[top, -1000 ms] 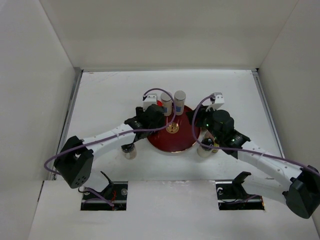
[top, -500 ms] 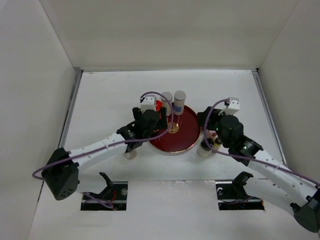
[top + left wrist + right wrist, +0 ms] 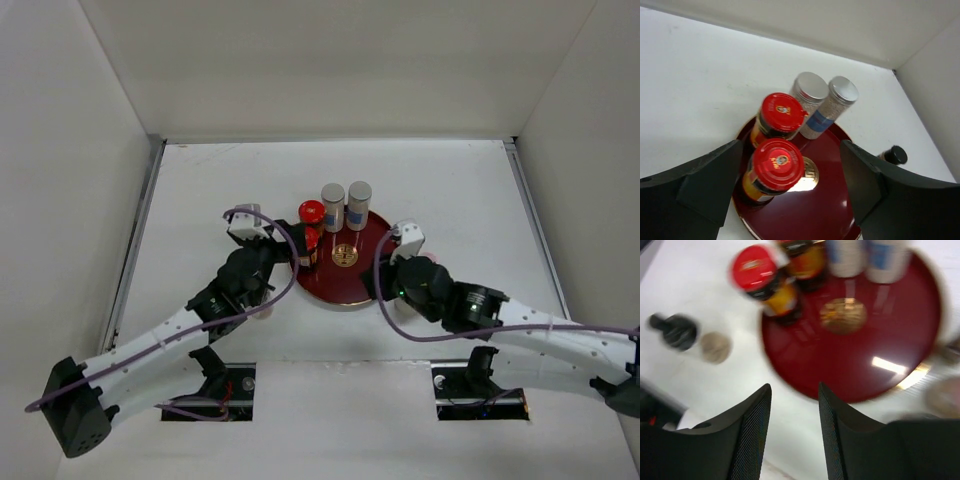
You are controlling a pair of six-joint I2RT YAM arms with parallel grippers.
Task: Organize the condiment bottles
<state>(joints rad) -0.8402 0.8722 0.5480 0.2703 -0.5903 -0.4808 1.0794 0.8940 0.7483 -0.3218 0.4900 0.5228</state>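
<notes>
Two red-capped jars (image 3: 782, 112) (image 3: 776, 167) and two silver-capped jars (image 3: 810, 90) (image 3: 842, 92) stand on the dark-red tray (image 3: 825, 210). In the top view the red caps sit at the tray's (image 3: 360, 275) left and the silver caps at its far edge. My left gripper (image 3: 791, 145) (image 3: 290, 262) is open and empty, just left of the tray, its jaws wide on either side of the nearer red jar without touching it. My right gripper (image 3: 795, 387) (image 3: 388, 292) is open and empty, over the table at the tray's near edge (image 3: 850, 385).
A black-capped bottle (image 3: 675, 330) stands on the table left of the tray. Another black-capped bottle (image 3: 895, 155) stands right of the tray, under my right arm in the top view. White walls enclose the table.
My left gripper has drawn back leftward off the tray, uncovering the red-capped jars. My right arm has swung left and down toward the tray's near right edge, covering the bottles there.
</notes>
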